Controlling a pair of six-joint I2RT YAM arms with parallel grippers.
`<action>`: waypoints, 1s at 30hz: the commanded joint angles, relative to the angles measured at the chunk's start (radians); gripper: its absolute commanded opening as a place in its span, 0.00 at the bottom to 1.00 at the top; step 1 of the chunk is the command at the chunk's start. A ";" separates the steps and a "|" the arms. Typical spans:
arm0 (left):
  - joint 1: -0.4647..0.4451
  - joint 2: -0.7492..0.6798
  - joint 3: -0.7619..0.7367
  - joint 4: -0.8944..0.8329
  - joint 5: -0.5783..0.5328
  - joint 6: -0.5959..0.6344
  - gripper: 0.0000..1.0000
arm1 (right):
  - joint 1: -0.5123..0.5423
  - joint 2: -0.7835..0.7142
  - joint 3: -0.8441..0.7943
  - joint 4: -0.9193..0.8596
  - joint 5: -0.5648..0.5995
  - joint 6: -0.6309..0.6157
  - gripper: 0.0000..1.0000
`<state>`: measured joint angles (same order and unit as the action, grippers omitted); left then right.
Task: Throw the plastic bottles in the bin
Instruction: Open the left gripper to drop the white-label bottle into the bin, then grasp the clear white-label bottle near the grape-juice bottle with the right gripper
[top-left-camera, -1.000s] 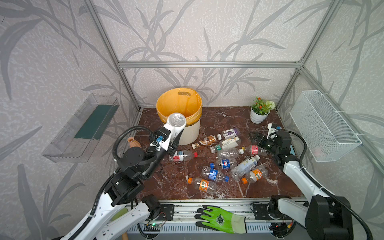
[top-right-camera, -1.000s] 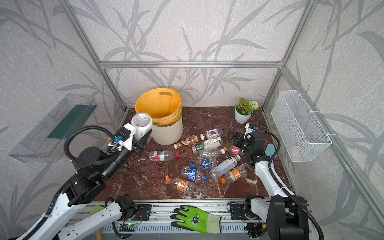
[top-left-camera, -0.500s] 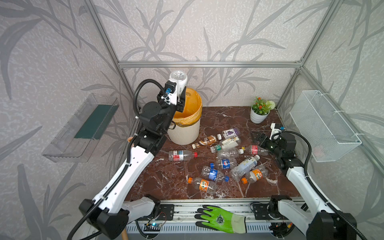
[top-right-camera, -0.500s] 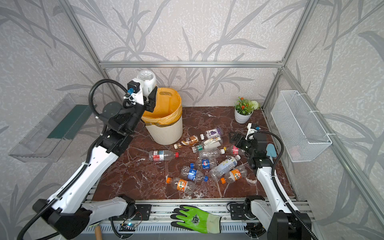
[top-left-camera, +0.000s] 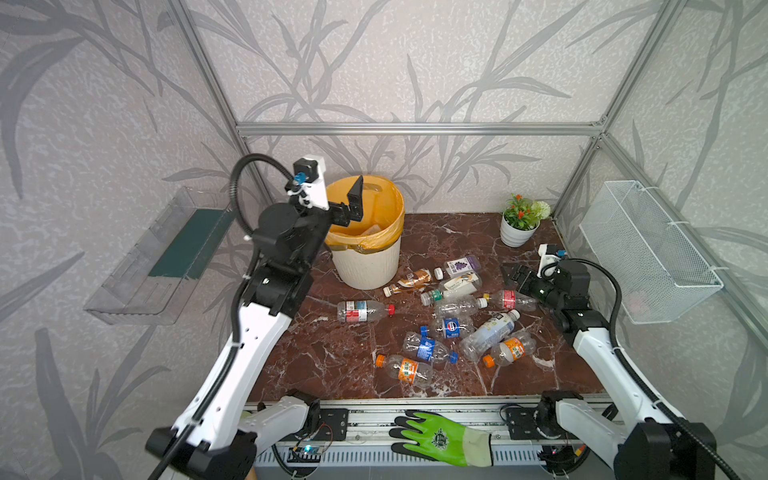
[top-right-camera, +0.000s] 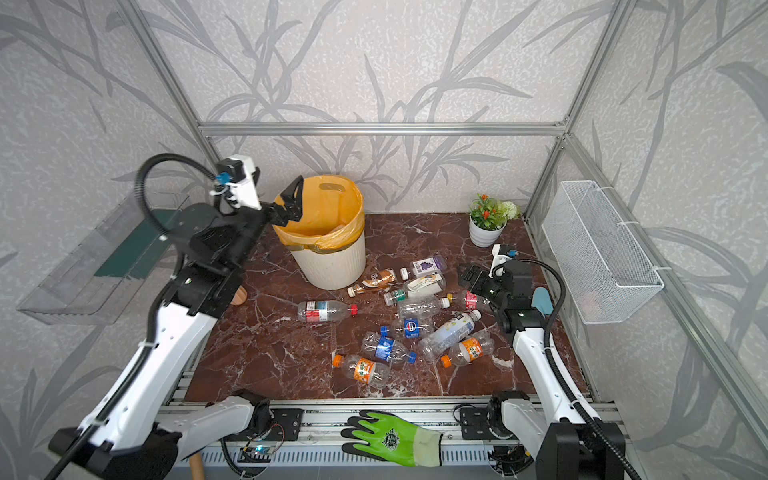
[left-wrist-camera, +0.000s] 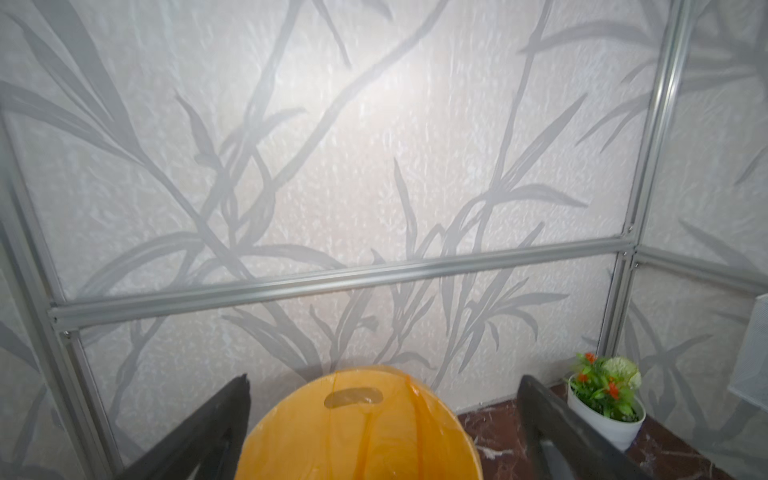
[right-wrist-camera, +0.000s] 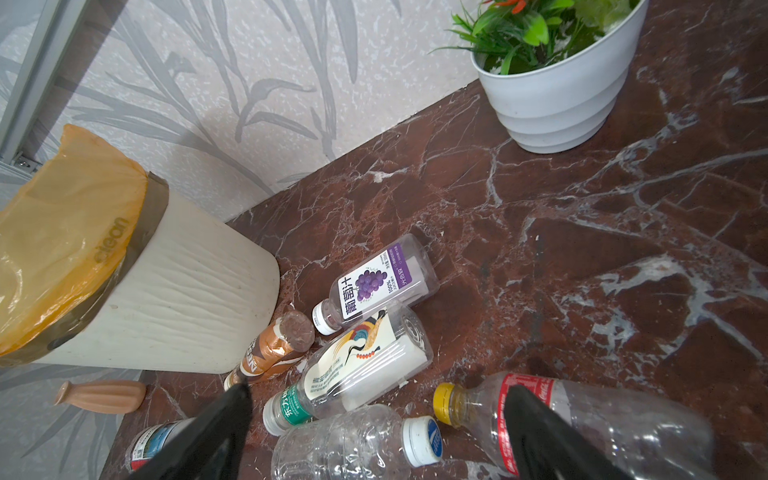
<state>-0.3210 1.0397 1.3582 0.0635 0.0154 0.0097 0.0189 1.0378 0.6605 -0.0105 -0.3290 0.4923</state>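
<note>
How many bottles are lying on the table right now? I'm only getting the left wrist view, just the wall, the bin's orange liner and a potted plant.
Observer: About eleven plastic bottles lie scattered on the table in both top views.
Operator: Which one's closest to the bin?
Observer: The brown-labelled bottle. It lies right beside the base of the bin.
Operator: And where's the right gripper?
Observer: The right gripper is open, well above the table near the red-labelled bottle with the yellow cap.
</note>
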 joint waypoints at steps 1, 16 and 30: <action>-0.010 -0.081 -0.072 -0.002 0.038 -0.035 0.99 | 0.059 0.052 0.037 -0.001 0.037 0.024 0.94; -0.089 -0.333 -0.451 -0.263 -0.074 -0.094 0.99 | 0.269 0.341 0.132 0.007 0.171 0.223 0.95; -0.090 -0.379 -0.578 -0.338 -0.160 -0.124 0.99 | 0.315 0.543 0.244 -0.039 0.215 0.271 0.97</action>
<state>-0.4099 0.6613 0.7910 -0.2615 -0.1158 -0.0994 0.3229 1.5558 0.8742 -0.0265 -0.1383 0.7448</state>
